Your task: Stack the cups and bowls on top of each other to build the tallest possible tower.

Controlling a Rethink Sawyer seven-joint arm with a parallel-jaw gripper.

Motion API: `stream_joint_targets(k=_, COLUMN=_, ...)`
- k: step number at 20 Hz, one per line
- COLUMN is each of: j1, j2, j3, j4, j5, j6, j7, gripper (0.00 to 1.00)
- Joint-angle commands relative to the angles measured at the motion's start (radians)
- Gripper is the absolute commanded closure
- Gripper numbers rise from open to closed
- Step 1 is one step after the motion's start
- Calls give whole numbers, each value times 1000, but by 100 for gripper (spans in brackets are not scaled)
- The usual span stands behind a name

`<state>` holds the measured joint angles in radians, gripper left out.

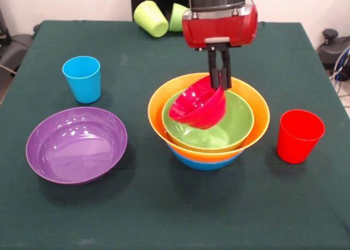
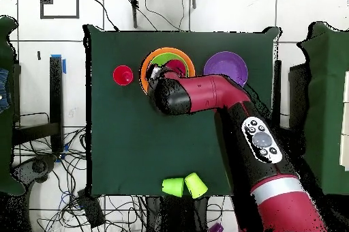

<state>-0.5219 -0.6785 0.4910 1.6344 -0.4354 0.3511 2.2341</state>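
**Red bowl pinched above the stack**

Fingers (image 1: 220, 77) of the gripper (image 1: 220, 85) clamp the rim of the glossy small red bowl (image 1: 199, 106), tilted inside the green bowl (image 1: 238, 121), nested in orange (image 1: 261, 114) over blue (image 1: 202, 163).

The red and black arm (image 2: 225, 99) reaches from five o'clock toward eleven o'clock in the overhead view, its gripper (image 1: 220, 77) pointing down at a slant with both fingers (image 1: 214, 75) closed together on the small red bowl's (image 1: 199, 105) rim.
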Motion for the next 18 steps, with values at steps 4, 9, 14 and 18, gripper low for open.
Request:
stream_joint_targets(k=4, j1=30, j2=110, j3=-74, j4=25, j5=-129, j6=-57, j7=-27, gripper=100)
stream_joint_targets(k=9, j1=26, j2=120, j3=-62, j4=19, j5=-158, j6=-27, j7=-66, gripper=100)
stream_joint_targets(k=14, j1=30, j2=122, j3=-57, j4=4, j5=-180, j6=-8, j7=-83, gripper=0)
stream_joint_targets(k=18, j1=28, j2=124, j3=-49, j4=-8, j5=-178, j6=7, j7=-73, gripper=0)
